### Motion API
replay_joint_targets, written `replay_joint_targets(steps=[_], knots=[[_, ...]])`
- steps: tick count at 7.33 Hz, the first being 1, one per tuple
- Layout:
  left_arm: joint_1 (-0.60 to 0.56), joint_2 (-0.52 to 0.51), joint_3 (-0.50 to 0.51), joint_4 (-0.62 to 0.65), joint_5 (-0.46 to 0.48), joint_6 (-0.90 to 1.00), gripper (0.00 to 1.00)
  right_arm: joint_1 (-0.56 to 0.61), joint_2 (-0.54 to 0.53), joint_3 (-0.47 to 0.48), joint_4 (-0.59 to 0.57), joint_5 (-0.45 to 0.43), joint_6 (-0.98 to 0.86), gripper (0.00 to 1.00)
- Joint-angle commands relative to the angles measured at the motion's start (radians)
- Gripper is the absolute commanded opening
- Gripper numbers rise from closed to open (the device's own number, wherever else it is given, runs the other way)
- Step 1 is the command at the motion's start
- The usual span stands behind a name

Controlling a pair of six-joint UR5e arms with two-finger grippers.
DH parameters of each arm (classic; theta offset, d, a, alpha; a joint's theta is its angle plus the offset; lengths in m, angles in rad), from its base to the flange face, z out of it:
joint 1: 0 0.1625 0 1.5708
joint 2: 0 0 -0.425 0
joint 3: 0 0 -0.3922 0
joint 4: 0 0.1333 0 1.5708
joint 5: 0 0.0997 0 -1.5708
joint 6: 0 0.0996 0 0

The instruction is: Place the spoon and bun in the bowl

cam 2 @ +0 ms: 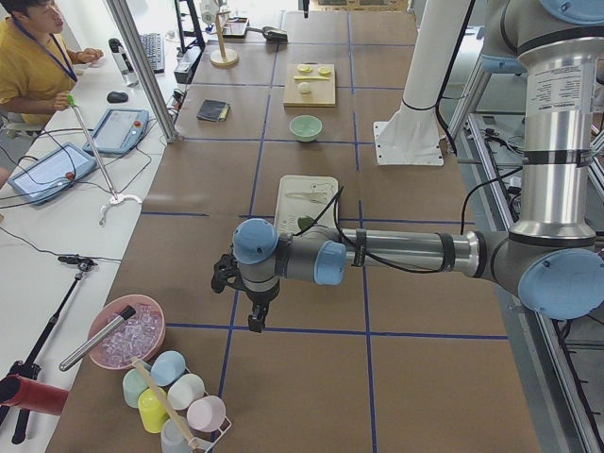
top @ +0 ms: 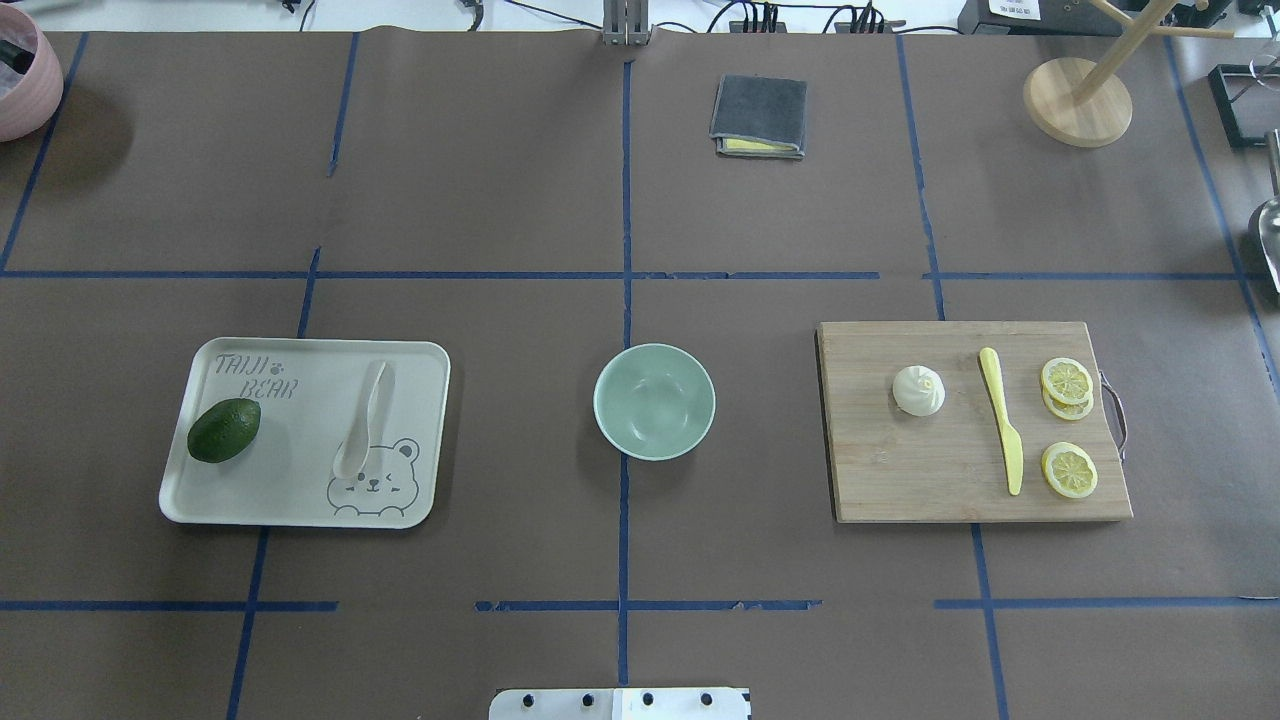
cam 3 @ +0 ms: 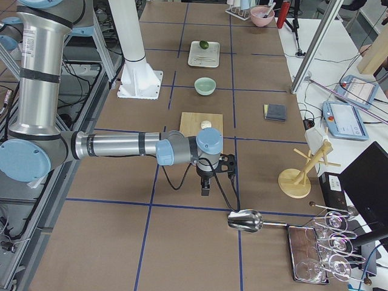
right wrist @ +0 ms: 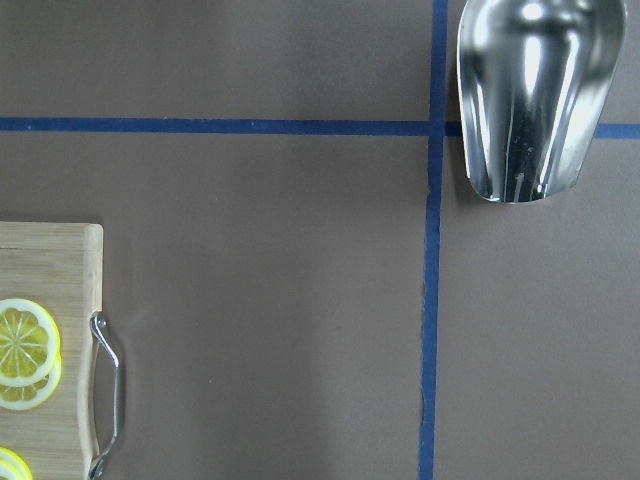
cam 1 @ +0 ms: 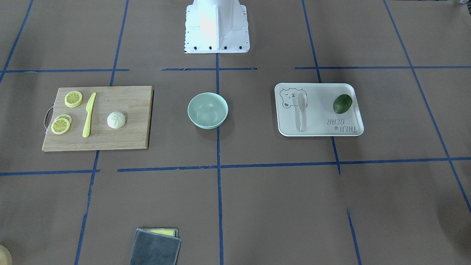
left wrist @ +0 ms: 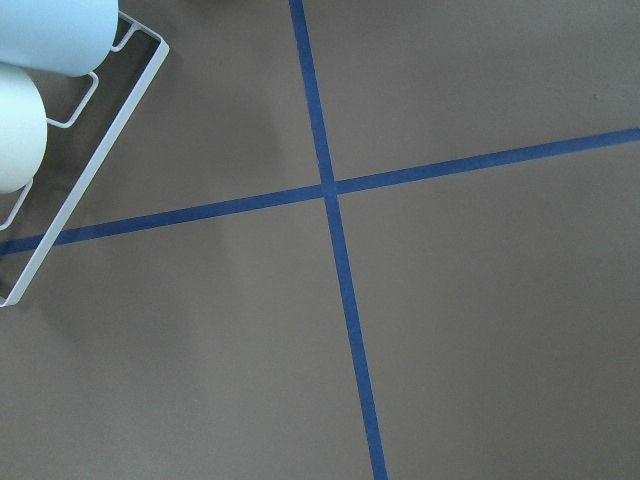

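Overhead, the spoon [top: 362, 420] lies left of centre, handle toward frame top; the bun [top: 918, 390] right, the bowl [top: 654, 401] between. My left gripper [cam 2: 253, 319] is nearer the spoon, my right gripper [cam 3: 206, 189] the bun; I cannot tell either's opening.

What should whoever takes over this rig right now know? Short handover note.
The left gripper hangs above the table past the tray; open or shut, cannot tell.
The right gripper hangs past the cutting board; cannot tell either.
The spoon lies on the tray, the bun on the cutting board, the bowl empty between them.
Done: nothing. Left: spoon and bun into bowl.
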Motion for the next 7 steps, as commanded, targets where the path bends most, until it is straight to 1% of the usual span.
replay_joint_targets(steps=[1,2,4,5,6,7], knots=[[-0.002,0.002,-0.012,-0.002,-0.012,-0.009,1.0,0.012,0.013,0.015,-0.003,-0.008,0.0,1.0],[0.0,-0.024,-0.025,0.021,-0.025,-0.01,1.0,0.01,0.011,0.012,0.002,-0.013,0.001,1.0],[0.005,-0.036,-0.016,0.011,-0.024,-0.044,1.0,0.01,0.007,-0.003,0.002,-0.013,0.001,1.0],[0.003,-0.018,-0.039,-0.002,-0.042,-0.053,1.0,0.009,0.008,-0.023,0.023,-0.015,0.004,1.0],[0.005,-0.009,-0.044,-0.012,-0.118,-0.053,1.0,0.009,-0.004,-0.028,0.087,-0.013,0.012,1.0],[0.008,-0.006,-0.041,-0.076,-0.139,-0.053,1.0,0.009,-0.006,-0.026,0.13,-0.016,0.014,1.0]])
